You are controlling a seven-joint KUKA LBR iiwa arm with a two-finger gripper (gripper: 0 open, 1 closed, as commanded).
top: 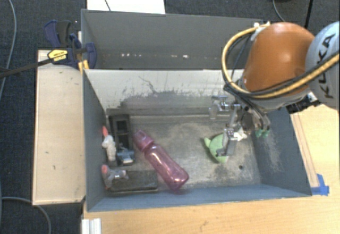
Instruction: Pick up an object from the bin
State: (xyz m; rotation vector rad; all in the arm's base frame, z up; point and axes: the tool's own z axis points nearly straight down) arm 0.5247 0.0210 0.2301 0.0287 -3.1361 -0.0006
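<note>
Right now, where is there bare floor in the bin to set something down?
Bare floor lies between the purple bottle and the green thing at the hand, back to the far wall. A smaller patch lies right of the green thing, by the right wall. The left side is crowded with black pieces and small bottles.
</note>
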